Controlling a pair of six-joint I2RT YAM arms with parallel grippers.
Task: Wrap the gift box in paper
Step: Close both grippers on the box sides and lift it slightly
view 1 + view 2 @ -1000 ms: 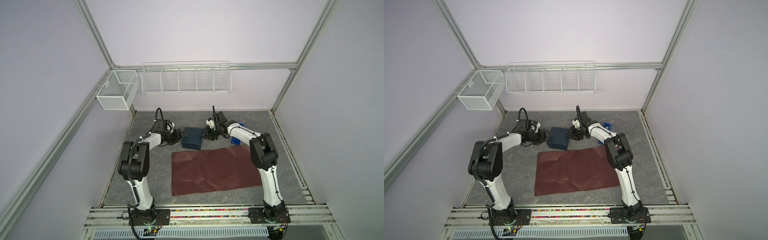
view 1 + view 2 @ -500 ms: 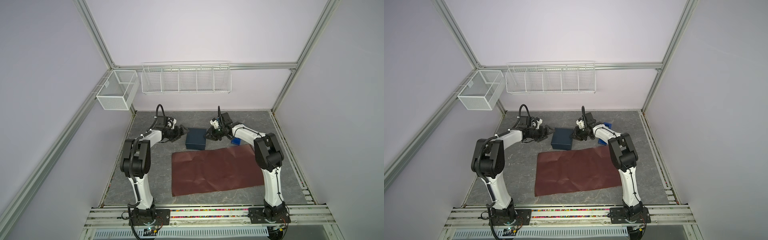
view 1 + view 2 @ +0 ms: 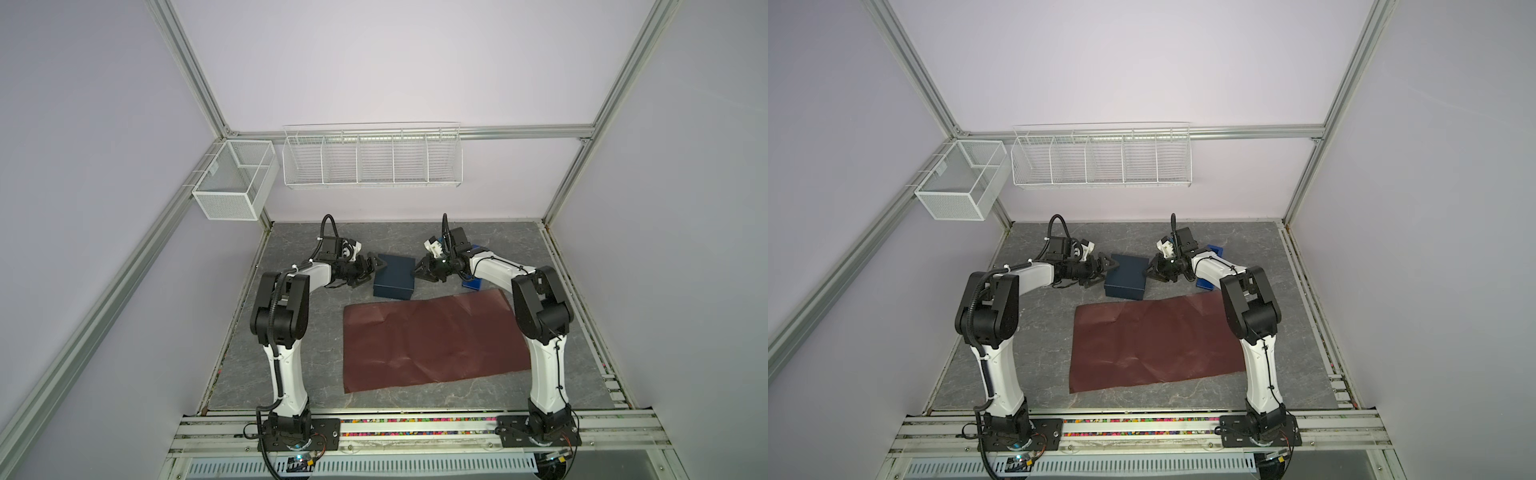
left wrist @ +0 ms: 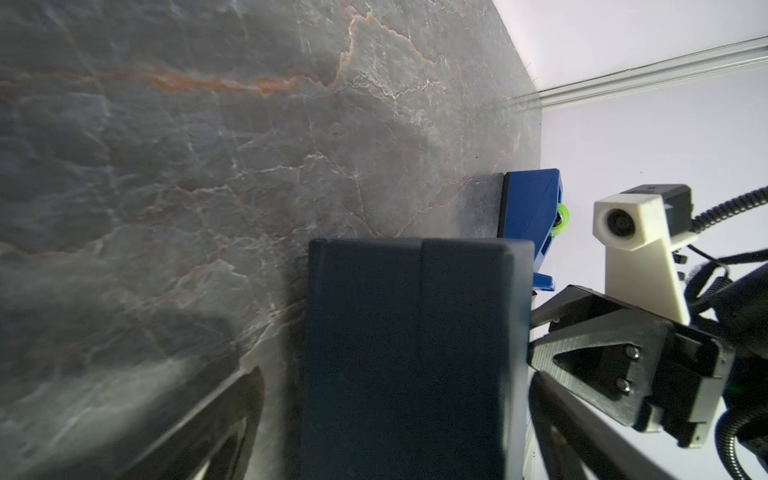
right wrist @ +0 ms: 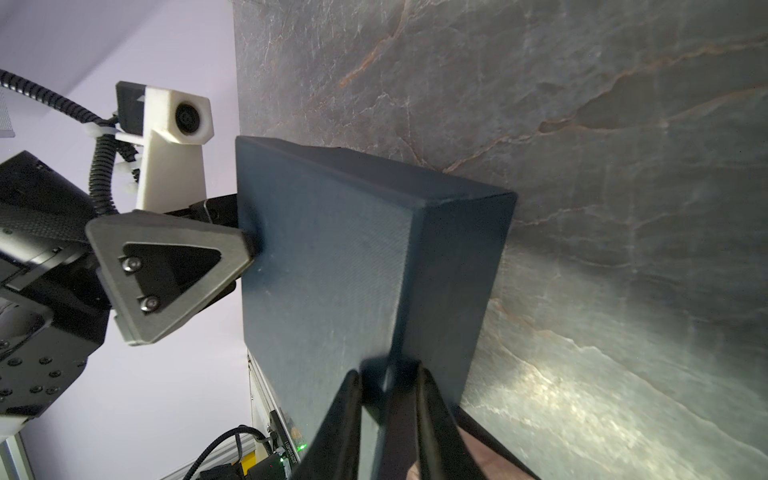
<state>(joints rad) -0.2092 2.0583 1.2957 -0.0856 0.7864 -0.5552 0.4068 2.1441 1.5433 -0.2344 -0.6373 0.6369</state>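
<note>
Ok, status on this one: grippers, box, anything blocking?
Left gripper open at left side of gift box. Right gripper narrow at its right top edge, grip unclear. Box on table, off the paper. Tape dispenser by right arm, not blocking.

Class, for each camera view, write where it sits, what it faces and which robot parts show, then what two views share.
Top views: high at the front, looking down on box, paper; left arm and right arm whole.
Left wrist: on left arm, low, facing the box; own finger, right tool.
Right wrist: on right arm, facing the box's opposite side; own fingers, left tool.
Shared: both wrist views show the box.
</note>
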